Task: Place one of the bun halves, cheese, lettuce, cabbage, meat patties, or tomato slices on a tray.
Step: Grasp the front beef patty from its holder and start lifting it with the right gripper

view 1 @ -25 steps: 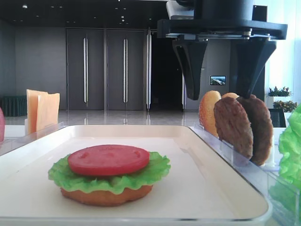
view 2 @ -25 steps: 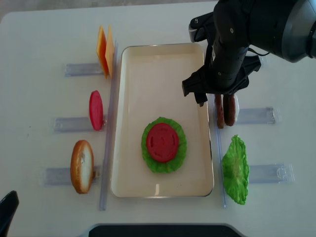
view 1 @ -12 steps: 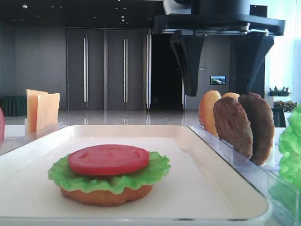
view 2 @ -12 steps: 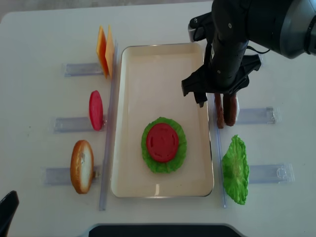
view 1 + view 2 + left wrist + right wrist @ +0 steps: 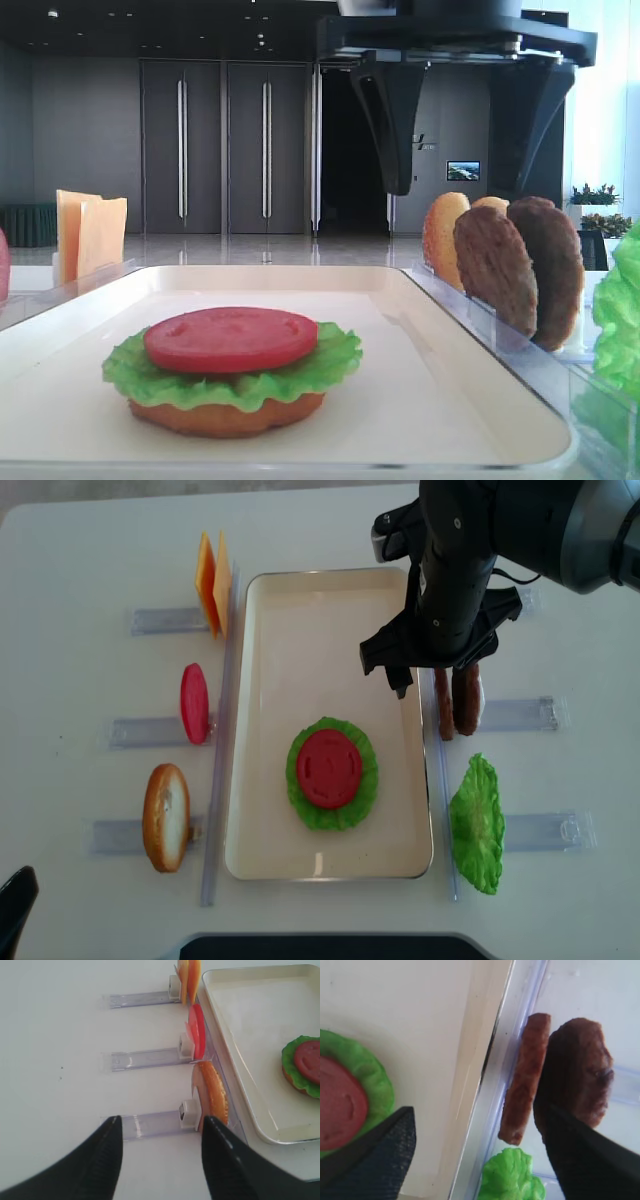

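1. Right end effector point(image 5: 433, 675) hangs above the tray's right rim w/ jaws spread wide, nothing between them; in the low front view its two dark fingers point(image 5: 392, 130) hang in full view; in the right wrist view only the finger tips show at the bottom corners.
2. Left end effector point(image 5: 160, 1132): jaws apart, empty, over bare counter point(image 5: 80, 600) beside the left racks; in the overhead view only a dark scrap shows at the bottom-left corner.
3. Tray point(image 5: 320, 610) holds a stack: bun half point(image 5: 225, 415) at the bottom, mostly hidden under lettuce point(image 5: 300, 790); tomato slice point(image 5: 327, 768) on top.
4. Two meat patties point(image 5: 455, 702) stand on edge in a clear rack point(image 5: 520, 714) just right of the tray; the arm covers their upper ends from above; a bun piece point(image 5: 443, 238) stands behind them in the front view.
5. Spare lettuce leaf point(image 5: 477, 824) in the next rack, cut off at the front view's right edge.
6. Left of the tray: cheese point(image 5: 212, 580), 2nd tomato slice point(image 5: 194, 702), bun half point(image 5: 166, 816), all upright in racks.
7. Counter is white; room behind is dim, w/ tall dark double doors point(image 5: 225, 145); small lit screen point(image 5: 462, 171), too small to read.
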Available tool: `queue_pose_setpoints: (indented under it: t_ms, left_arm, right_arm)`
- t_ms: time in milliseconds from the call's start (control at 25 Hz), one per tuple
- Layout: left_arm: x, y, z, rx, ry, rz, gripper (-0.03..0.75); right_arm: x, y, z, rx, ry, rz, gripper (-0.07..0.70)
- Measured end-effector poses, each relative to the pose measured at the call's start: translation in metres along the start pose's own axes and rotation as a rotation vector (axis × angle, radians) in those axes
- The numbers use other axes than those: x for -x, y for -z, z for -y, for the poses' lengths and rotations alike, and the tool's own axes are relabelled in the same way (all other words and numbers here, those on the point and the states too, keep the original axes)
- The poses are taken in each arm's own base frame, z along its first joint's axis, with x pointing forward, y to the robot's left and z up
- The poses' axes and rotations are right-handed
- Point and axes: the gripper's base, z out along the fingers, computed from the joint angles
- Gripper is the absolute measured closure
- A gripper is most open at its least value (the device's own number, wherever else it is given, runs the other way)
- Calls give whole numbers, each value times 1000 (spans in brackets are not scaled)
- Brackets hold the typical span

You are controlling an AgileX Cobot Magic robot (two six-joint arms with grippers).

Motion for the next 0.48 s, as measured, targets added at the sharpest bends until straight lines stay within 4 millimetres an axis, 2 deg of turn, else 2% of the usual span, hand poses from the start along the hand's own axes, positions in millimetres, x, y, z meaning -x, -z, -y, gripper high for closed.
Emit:
queue_pose_setpoints:
  t_ms: [480]
  left_arm:
    - [0, 0, 0, 0, 0, 0, 325]
  right_arm:
    - [0, 0, -3, 33, -1, -3, 118]
